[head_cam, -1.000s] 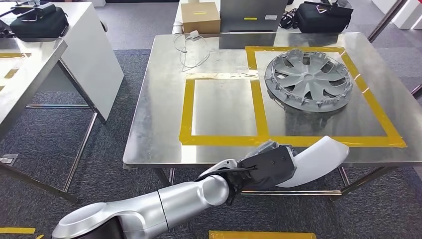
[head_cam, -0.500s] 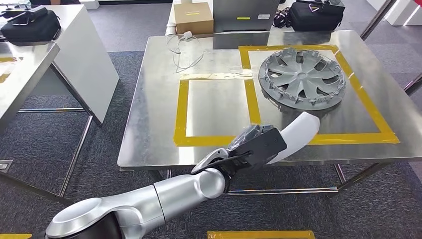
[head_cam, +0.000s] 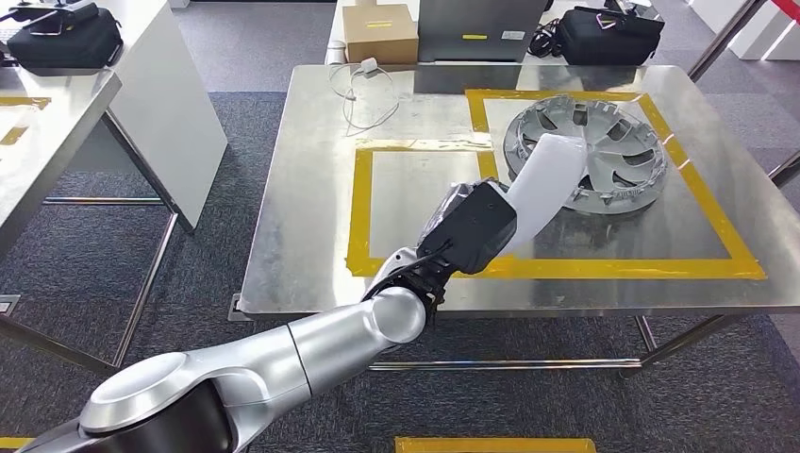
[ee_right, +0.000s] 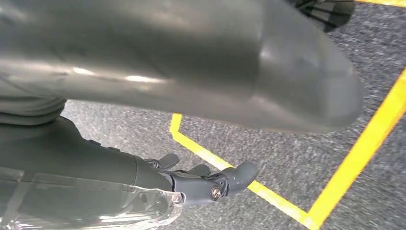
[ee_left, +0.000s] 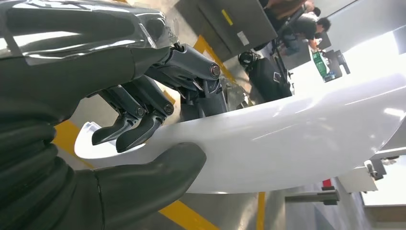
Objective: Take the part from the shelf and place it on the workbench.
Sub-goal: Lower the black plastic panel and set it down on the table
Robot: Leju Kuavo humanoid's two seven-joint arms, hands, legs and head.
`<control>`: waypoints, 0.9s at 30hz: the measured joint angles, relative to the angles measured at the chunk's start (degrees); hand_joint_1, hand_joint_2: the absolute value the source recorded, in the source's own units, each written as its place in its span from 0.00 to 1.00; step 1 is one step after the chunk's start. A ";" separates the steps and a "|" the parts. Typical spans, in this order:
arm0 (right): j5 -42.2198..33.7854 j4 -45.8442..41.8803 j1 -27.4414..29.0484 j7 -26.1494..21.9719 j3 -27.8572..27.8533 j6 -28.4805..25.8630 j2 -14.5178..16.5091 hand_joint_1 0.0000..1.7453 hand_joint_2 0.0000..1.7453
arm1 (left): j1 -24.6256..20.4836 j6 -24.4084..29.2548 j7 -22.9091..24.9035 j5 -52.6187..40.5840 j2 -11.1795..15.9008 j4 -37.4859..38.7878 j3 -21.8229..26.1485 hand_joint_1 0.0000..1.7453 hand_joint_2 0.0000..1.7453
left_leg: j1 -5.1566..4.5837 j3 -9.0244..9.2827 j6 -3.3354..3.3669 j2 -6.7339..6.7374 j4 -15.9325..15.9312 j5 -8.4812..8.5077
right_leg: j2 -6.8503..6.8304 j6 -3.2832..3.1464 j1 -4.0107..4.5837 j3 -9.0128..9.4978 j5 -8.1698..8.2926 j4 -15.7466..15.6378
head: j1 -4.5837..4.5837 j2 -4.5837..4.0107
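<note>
Left arm reaches up and forward from the lower left, silver forearm angled over the near edge of the steel table (head_cam: pixel 302 245). Left robot hand (head_cam: pixel 469 226) sits above the front yellow tape line, wrist bent, back of hand facing the camera.

The hand grips a white curved part (head_cam: pixel 545 184). In the left wrist view the thumb (ee_left: pixel 158 177) presses one face of the part (ee_left: pixel 287 143) and the darker fingers (ee_left: pixel 139 127) curl over its rim on the other side: clamped on it, firm pinch near one end. The part stands tilted upward and away from the hand; its far end overlaps the near-left rim of the hubcap (head_cam: pixel 613 151) as seen from the head camera. Cannot tell whether it touches the hubcap or hangs above it.

The hubcap lies flat inside the right-hand yellow tape square (head_cam: pixel 717 226). The left square (head_cam: pixel 358 208) holds bare steel. A white cable (head_cam: pixel 363 90) lies near the table's far left corner.

Right robot hand (ee_right: pixel 191 184) hangs low over grey carpet (ee_right: pixel 287 158) crossed by yellow floor tape (ee_right: pixel 354 158). Its fingers are partly curled with nothing between them; how far apart they stand, cannot tell.

Beyond the table: a cardboard box (head_cam: pixel 379 31) and a black bag (head_cam: pixel 608 36). A second black bag (head_cam: pixel 61 40) rests on a side table at far left.
</note>
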 joint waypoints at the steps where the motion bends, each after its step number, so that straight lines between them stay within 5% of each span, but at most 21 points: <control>1: -0.04 0.00 0.00 -0.21 -0.07 -0.10 0.08 0.00 0.00 | -0.16 0.25 1.19 -3.45 0.01 0.09 -0.61 1.00 1.00 | 0.00 0.00 0.00 0.00 0.00 0.00 | 0.00 0.05 0.00 0.00 -0.01 0.00 | -0.01 0.00; 13: 0.90 0.00 0.05 -0.03 -0.19 -0.99 0.98 0.00 0.00 | 1.87 -1.78 11.23 -52.48 0.03 4.05 -4.18 1.00 1.00 | 0.08 0.10 -0.02 0.05 -0.24 0.02 | 0.01 0.10 0.08 -0.07 -0.03 0.01 | -0.02 0.00; 27: 2.71 0.00 0.03 -1.12 -0.06 -1.21 1.47 0.00 0.00 | 4.84 -5.29 11.78 -82.41 0.01 6.80 -4.95 1.00 1.00 | 0.08 0.10 -0.02 0.05 -0.24 0.01 | 0.01 0.10 0.08 -0.07 -0.04 0.01 | -0.01 0.00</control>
